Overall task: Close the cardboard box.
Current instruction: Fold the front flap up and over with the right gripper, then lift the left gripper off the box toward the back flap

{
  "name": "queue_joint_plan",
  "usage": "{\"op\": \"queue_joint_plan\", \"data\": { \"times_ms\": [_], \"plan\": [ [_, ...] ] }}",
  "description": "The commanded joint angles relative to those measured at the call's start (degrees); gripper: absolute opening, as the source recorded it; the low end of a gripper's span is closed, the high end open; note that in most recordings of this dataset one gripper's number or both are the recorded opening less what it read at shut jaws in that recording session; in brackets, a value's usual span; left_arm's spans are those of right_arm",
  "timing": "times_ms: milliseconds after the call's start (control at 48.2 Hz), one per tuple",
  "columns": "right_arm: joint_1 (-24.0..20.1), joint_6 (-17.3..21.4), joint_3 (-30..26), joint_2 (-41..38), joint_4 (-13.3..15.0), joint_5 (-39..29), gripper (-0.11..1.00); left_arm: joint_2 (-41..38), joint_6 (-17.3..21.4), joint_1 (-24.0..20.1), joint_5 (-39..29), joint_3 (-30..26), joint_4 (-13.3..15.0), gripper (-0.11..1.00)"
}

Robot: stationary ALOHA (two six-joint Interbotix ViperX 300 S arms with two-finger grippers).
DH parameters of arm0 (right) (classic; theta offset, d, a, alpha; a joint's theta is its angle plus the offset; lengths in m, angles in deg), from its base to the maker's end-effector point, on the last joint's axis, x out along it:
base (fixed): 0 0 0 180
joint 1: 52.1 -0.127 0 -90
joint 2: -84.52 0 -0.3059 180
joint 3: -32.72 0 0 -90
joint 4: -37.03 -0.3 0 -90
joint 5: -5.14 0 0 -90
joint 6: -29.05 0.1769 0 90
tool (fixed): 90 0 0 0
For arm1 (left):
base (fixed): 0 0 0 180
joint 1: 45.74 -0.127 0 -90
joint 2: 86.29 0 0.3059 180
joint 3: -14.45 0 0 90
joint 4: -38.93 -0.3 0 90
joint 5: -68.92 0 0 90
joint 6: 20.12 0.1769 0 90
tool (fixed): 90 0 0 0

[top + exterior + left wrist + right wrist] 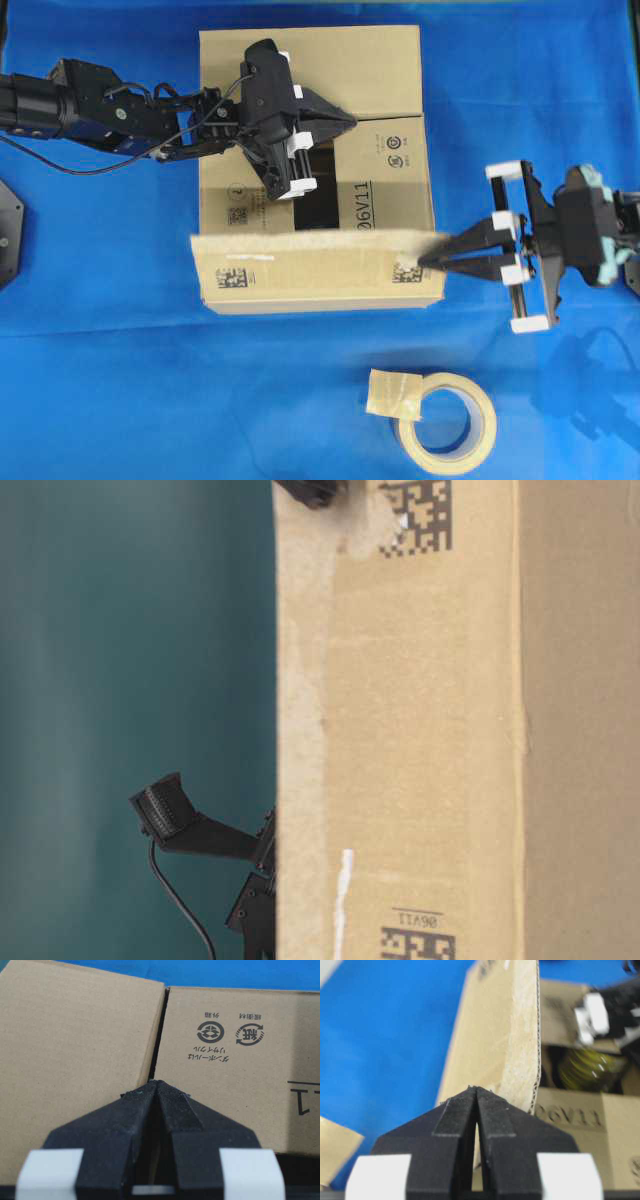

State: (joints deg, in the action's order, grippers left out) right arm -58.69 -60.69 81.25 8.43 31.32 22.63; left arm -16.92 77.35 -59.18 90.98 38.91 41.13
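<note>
Blue cloth (120, 350) covers the whole work surface in the overhead view, and the cardboard box (375, 70) sits at its centre, reaching toward 12 o'clock. Its far flap and its right side flap lie folded flat over the top. The near flap (320, 260), at 6 o'clock on the box, stands raised, leaving a dark gap into the box beside it.

The left gripper (345, 120) comes in from 9 o'clock, its fingers pinched together to a point resting on the seam between the two flat flaps; the left wrist view shows that seam and the printed recycling marks (230, 1034) plainly. The right gripper (432, 260), at 3 o'clock, has its jaws together at the raised flap's corner; whether cardboard sits between them cannot be told. Only the right wrist view shows something yellow (585, 1067) inside the box.

At 5 o'clock lies a beige tape roll (447, 423). The table-level view shows little beyond the box's brown wall.
</note>
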Motion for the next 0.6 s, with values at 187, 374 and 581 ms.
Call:
{"op": "queue_joint_plan", "data": {
  "times_ms": [187,374,581],
  "plan": [
    [4.75,0.18,-1.67,-3.78,-1.49,-2.64,0.00,1.41,0.79,0.09,0.00,-0.35,-0.09,0.00],
    [5.19,0.09,-1.76,-7.03,-1.85,-2.37,0.00,1.41,0.88,-0.18,0.00,-0.44,-0.09,0.00],
    [5.63,0.09,-2.02,-9.58,-3.34,-2.37,0.00,1.41,0.88,-0.18,0.00,-0.53,-0.09,0.00]
  ]
}}
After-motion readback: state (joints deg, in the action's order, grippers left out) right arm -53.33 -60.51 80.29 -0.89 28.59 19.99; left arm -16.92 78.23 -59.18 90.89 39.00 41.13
